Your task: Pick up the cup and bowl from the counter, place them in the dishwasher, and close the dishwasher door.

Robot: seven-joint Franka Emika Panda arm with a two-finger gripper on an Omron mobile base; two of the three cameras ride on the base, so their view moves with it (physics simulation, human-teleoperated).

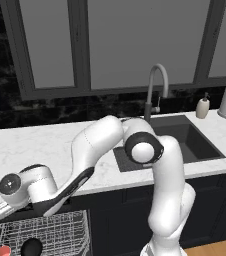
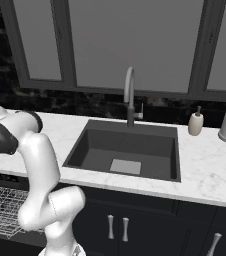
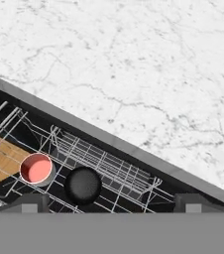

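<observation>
Both items, the small white red-lined cup and glossy black rounded bowl, sit in the white wire rack; gripper jaws apart, empty. Stiff dishwasher door likely needs pushing at its edge.

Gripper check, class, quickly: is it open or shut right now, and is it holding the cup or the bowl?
Gripper: open, holding nothing. The cup and the bowl sit side by side in the dishwasher rack below it.
</observation>
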